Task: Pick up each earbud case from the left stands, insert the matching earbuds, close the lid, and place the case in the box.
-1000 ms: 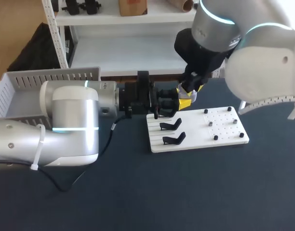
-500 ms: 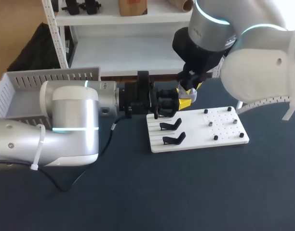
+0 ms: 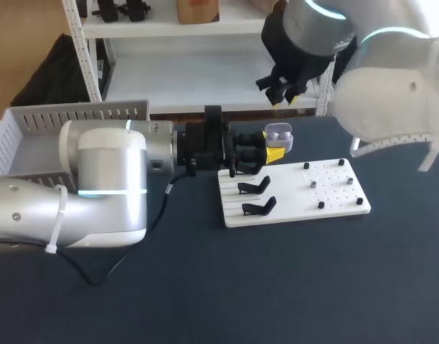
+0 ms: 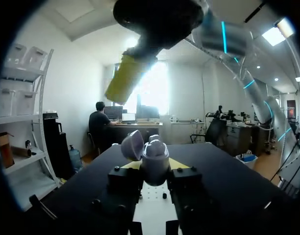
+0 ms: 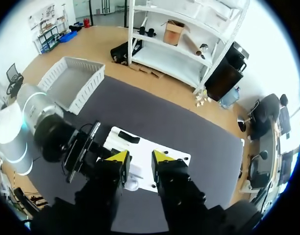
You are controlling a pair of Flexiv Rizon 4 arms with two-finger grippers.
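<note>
left wrist view: glossy rounded case (image 4: 155, 157) pinched by left hand (image 4: 157, 169), right hand (image 5: 140, 157) spread

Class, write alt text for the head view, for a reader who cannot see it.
The left arm's end effector holds an open white earbud case near the far edge of a white board with two black stands. The right arm's end effector hovers open above it; a grey box sits to the left.

Lifted the right arm's black gripper with yellow tips (image 3: 282, 97) up and back, off the small white plastic earbud case (image 3: 278, 132), leaving that open case uncovered.
</note>
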